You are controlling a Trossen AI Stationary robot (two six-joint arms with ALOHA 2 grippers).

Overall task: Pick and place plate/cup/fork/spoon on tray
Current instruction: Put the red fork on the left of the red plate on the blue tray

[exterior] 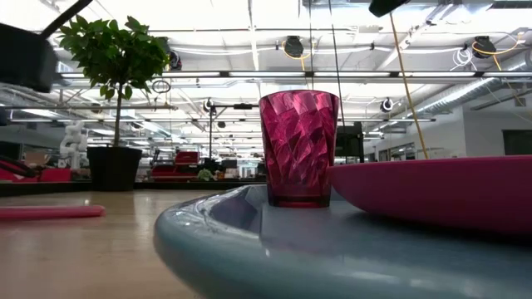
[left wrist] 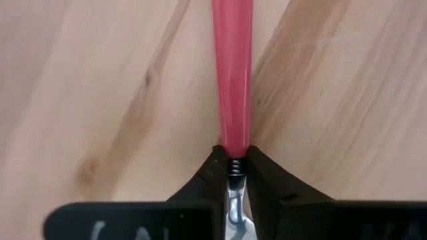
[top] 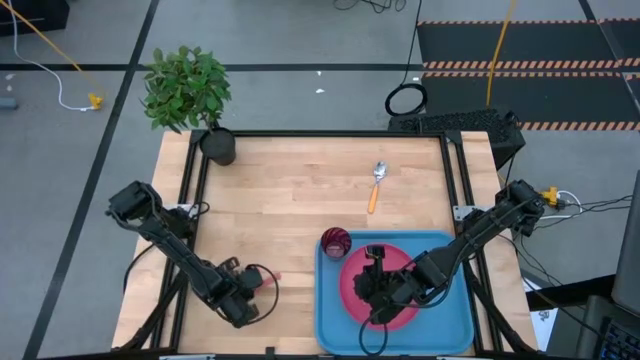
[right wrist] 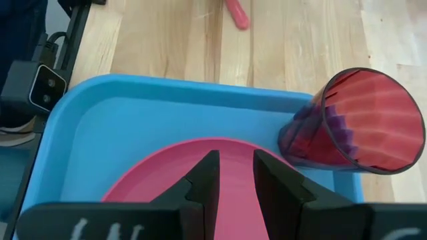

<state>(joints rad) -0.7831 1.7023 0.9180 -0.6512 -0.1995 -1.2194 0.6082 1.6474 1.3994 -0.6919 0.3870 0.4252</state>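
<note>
The light-blue tray (top: 335, 310) lies at the table's near right. The pinkish-red plate (top: 355, 285) lies flat in it, and the dark red cup (top: 335, 242) stands upright in its far left corner. The orange-handled spoon (top: 376, 185) lies on the wood beyond the tray. My left gripper (top: 262, 285), left of the tray, is shut on the fork (left wrist: 232, 73), whose pink handle also shows in the low view (exterior: 50, 212). My right gripper (right wrist: 235, 170) hovers over the plate's left part with a narrow gap between its fingers, holding nothing. My left gripper pinches the fork's metal neck (left wrist: 233, 167) between its two fingers, right where it meets the pink handle. The fingers come from above and lie across the fork. The handle (left wrist: 232, 100) runs away from the fingers and lies level on the wood.
A dark pot with a green plant (top: 215, 143) stands at the table's far left corner. Black frame rails run along the table's left and right edges. Bare wood lies between the fork and the tray (right wrist: 87, 133) and across the table's middle.
</note>
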